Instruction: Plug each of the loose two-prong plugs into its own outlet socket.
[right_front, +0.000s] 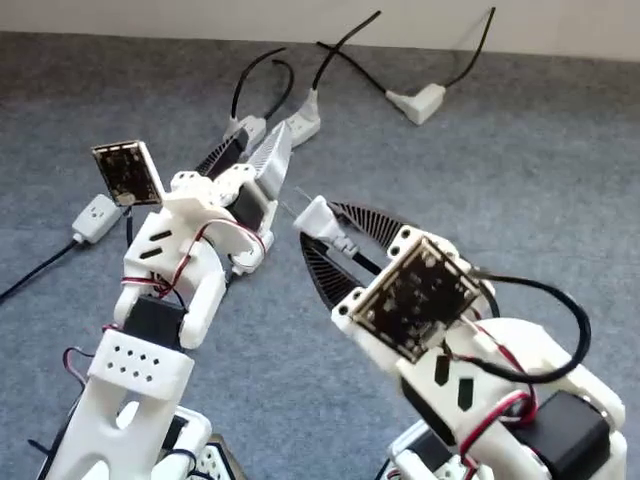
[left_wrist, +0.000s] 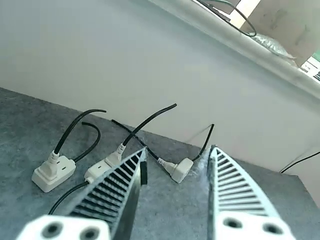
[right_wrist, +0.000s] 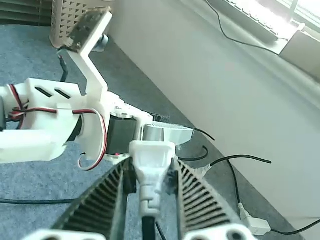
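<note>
High view: three sockets (right_front: 247, 130) by the wall look filled already. Right gripper (right_front: 322, 232) pinches a white plug (right_front: 314, 215) above the carpet (right_front: 560, 200). Left gripper (left_wrist: 177, 151) is partly open, empty. No other loose plug waits.

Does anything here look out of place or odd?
Nothing looks damaged. The white plugs on the carpet are already plugged into sockets, and the right gripper holds another plug, not yet plugged in.

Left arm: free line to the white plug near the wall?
Probably yes. The left tool is open, and the white plug lies ahead of it on bare carpet with nothing between. Whether it stretches that far is unclear.
</note>
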